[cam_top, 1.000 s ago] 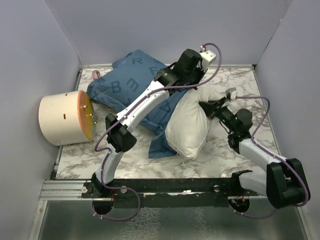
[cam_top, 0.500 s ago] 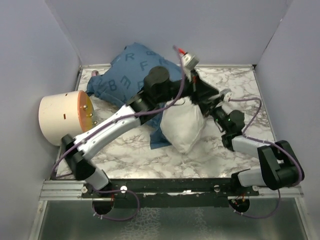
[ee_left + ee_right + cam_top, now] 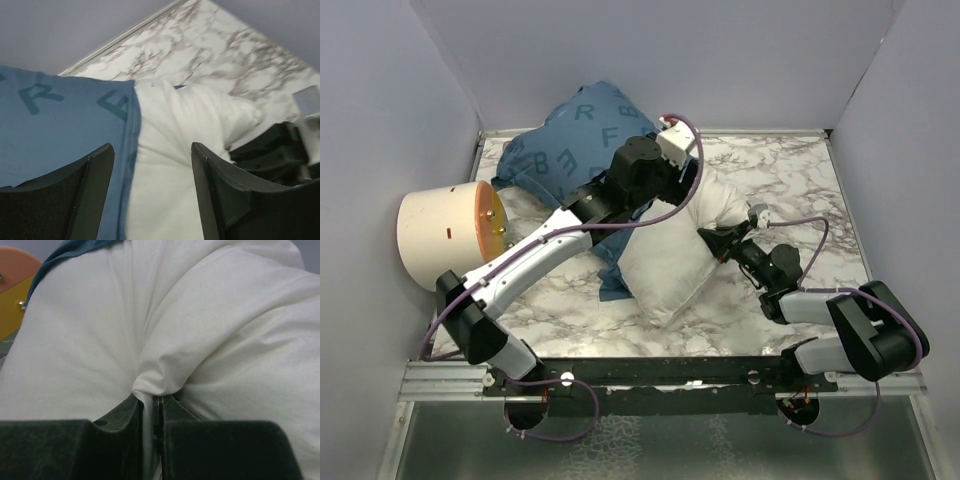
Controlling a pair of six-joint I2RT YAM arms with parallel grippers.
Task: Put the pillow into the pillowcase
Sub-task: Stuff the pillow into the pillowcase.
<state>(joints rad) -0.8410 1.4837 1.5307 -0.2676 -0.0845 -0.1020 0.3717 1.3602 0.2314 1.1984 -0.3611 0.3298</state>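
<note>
- The right pincer (image 3: pixel 156 401) is closed narrow on a fold of the pillow (image 3: pixel 200 315). The white cloth is gathered into a pleat right between its jaws. I judge that this grip anchors the pillow's right end while the other arm works at the sack.
- The left pincer (image 3: pixel 151 150) stands wide and holds nothing. It hovers just above the line where the hem of the pillowcase (image 3: pixel 55 125) meets the white cloth, probably to take a new hold there.
- Seen from above, the pillow lies slantwise in the middle of the table (image 3: pixel 790 170), with its far-left side against the blue hem. How deep it sits inside I cannot tell, because the left arm covers that place. Most of it is plainly outside.
- The pillowcase is heaped at the far-left corner, puffed up, and a strip of it runs under the pillow toward the near side.
- A cream drum (image 3: pixel 440 235) with an orange face lies on its side at the left edge, apart from the work.
- Compared with one second ago, the left arm has dropped its elbow low and out to the left. Its wrist has come back from the pillow's far end toward the hem.
- The right arm has folded nearer to its base, and the pillow came with it — it now lies a little more to the near-left. The blue heap stays about where it was.
</note>
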